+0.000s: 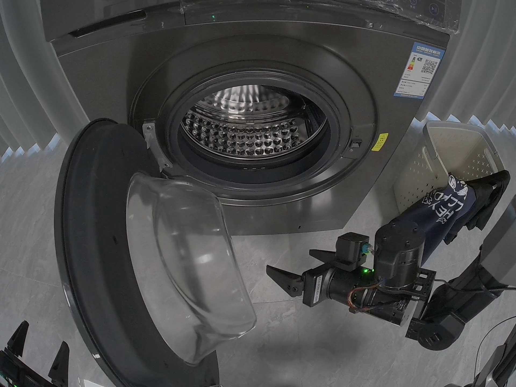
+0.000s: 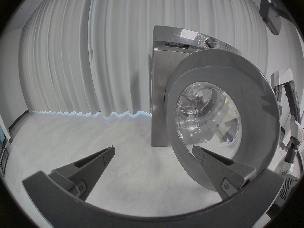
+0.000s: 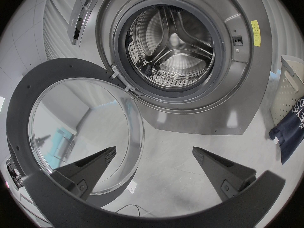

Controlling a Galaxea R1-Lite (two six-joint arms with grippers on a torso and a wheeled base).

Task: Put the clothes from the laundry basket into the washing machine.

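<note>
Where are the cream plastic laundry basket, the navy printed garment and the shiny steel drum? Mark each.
cream plastic laundry basket (image 1: 420,172): head view, perforated side wall.
navy printed garment (image 1: 445,214): head view, part hanging over the basket's front.
shiny steel drum (image 1: 252,133): head view, perforated inner wall.

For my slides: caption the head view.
Open right gripper hovers before the empty drum, door wide open; navy garment drapes over the laundry basket.

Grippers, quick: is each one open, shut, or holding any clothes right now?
Left gripper: open, holding nothing.
Right gripper: open, holding nothing.
</note>
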